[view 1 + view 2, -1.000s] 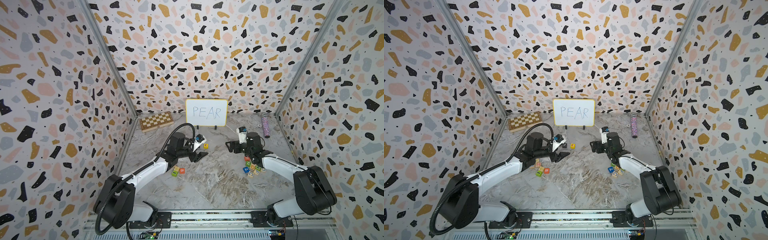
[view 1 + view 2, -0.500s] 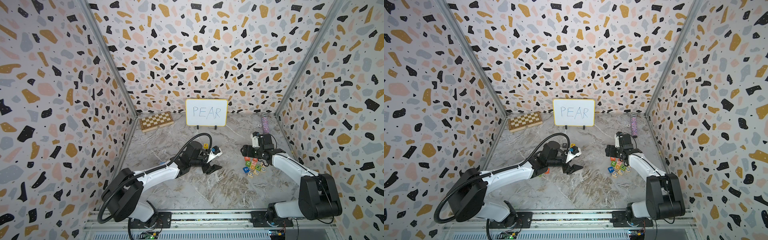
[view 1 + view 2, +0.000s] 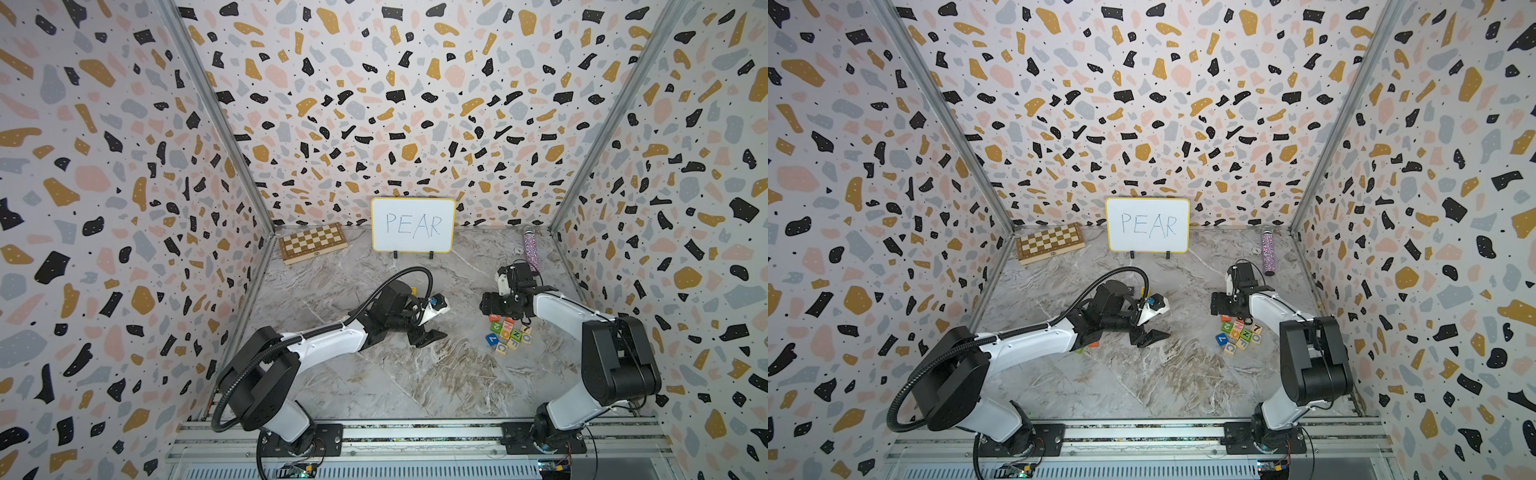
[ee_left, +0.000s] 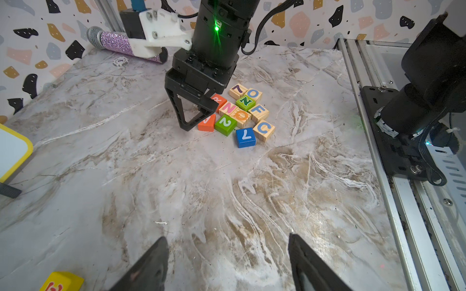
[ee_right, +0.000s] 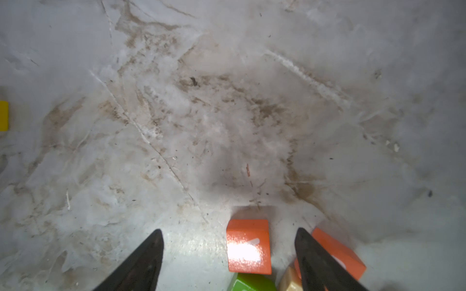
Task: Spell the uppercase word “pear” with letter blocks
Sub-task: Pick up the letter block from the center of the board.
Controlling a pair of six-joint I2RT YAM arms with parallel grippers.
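Big marble surface (image 3: 415, 382), PEAR whiteboard (image 3: 413, 225) at the far wall, and the pile (image 3: 509, 332) of cubes on the right. The robot's right hand (image 5: 228, 233) hangs over the pile's far-left corner, fingers spread and holding nothing, with one orange-red block (image 5: 248, 247) between them. The left hand (image 4: 227, 236) is out mid-surface, also open and empty, and the yellow E block (image 4: 61, 281) sits just beside it. For this pick the robot probably wants to shift first. The block sits off-centre, closer to the finger that's nearly on the second orange-red block (image 5: 338, 254). That finger should drop into the gap between the two, not onto either. Its letter is mostly washed out by glare, so whether it's A or R is a guess. A green block (image 5: 252, 282) sits snug against it, so lift straight up, slowly. No sign of a P block from here.
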